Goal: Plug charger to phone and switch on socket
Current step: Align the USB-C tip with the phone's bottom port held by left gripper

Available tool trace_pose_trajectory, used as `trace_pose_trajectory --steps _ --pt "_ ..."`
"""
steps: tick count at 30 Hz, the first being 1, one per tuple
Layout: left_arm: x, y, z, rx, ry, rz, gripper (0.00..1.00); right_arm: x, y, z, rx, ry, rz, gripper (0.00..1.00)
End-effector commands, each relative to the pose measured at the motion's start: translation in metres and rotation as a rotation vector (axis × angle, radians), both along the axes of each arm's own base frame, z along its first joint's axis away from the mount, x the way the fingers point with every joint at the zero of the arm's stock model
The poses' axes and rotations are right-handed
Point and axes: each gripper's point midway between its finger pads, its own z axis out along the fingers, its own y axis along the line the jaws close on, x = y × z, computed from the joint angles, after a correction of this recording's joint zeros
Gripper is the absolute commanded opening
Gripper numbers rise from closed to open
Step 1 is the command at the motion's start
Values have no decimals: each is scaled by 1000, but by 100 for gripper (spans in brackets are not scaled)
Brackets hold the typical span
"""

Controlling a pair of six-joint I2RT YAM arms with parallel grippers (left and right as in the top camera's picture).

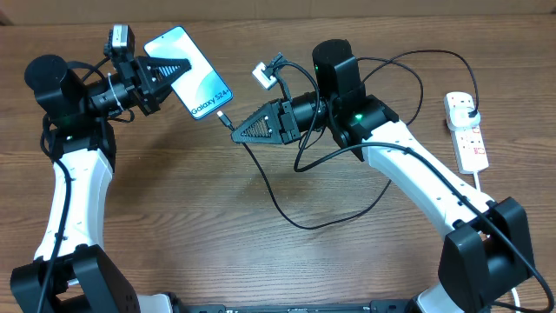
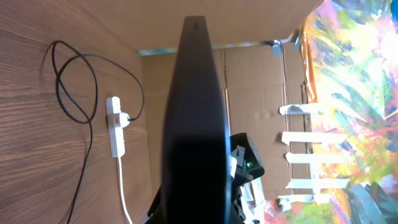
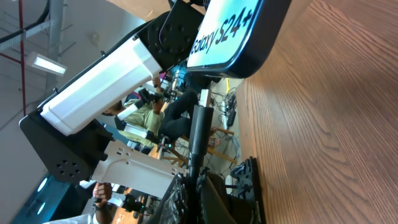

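Phone [image 1: 201,83] w/ "Galaxy S24+" onscreen, charger tip [image 1: 226,117] at btm edge

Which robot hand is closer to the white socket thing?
The right hand. It's mid-table, holding the charger at the phone; the socket lies past its own arm. The left hand, gripping the phone, is farther away.

A brown wood-grain table [image 1: 261,261] carries a white socket [image 1: 466,130] near its right edge, with its white cord [image 2: 122,183] lying along the wood. The black charger [image 1: 304,227], plugged into the socket, loops across the tabletop.
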Motion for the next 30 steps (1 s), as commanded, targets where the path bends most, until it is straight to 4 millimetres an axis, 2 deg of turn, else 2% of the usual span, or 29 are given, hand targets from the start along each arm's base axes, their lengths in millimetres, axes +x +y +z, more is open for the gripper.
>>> trace_pose_trajectory --steps 1,13,30 --pt "0 -3 7 4 -21 2 4 -6 -2 14 23 -30 13 4" --pt "0 -10 7 9 -32 -12 4 -4 -2 16 33 -51 9 4" --pt "-2 -11 7 9 -32 -20 4 5 -1 12 10 -48 -44 4"
